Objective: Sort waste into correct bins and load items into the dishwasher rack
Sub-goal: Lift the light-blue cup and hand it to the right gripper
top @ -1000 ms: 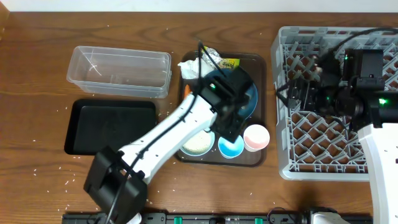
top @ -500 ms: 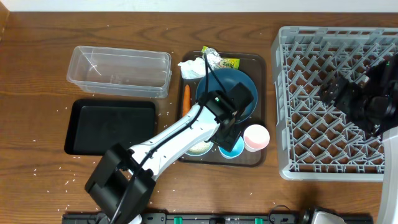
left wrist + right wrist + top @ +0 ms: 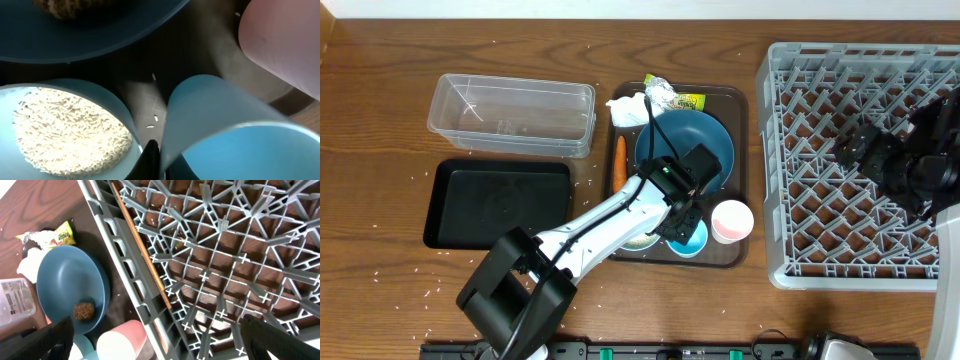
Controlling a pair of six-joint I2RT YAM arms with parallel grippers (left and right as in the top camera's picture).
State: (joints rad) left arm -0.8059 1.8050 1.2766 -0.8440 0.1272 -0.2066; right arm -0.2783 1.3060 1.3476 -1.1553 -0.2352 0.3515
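My left gripper (image 3: 682,222) is shut on the rim of the light-blue cup (image 3: 694,240), one finger (image 3: 150,157) outside its wall (image 3: 225,130) and one inside. The pink cup (image 3: 731,220) stands just to its right. The light-blue bowl of rice (image 3: 70,125) sits just left of it, mostly under my arm in the overhead view. Behind them, the dark-blue plate (image 3: 698,145) holds a brown lump (image 3: 84,311). Tissue (image 3: 630,108), wrapper (image 3: 678,100) and carrot (image 3: 620,163) lie at the tray's back left. My right gripper (image 3: 160,345) hangs open over the grey rack (image 3: 770,160).
The dishes rest on a dark-brown tray (image 3: 740,100). A clear tub (image 3: 512,114) and a black tray (image 3: 498,203) stand to its left. A thin strip of the table shows along the rack's left edge. Rice grains are scattered over the wooden table.
My left gripper moved from over the plate toward the table's front and shut on the light-blue cup's rim. The right arm swung aside over the rack, then held still.
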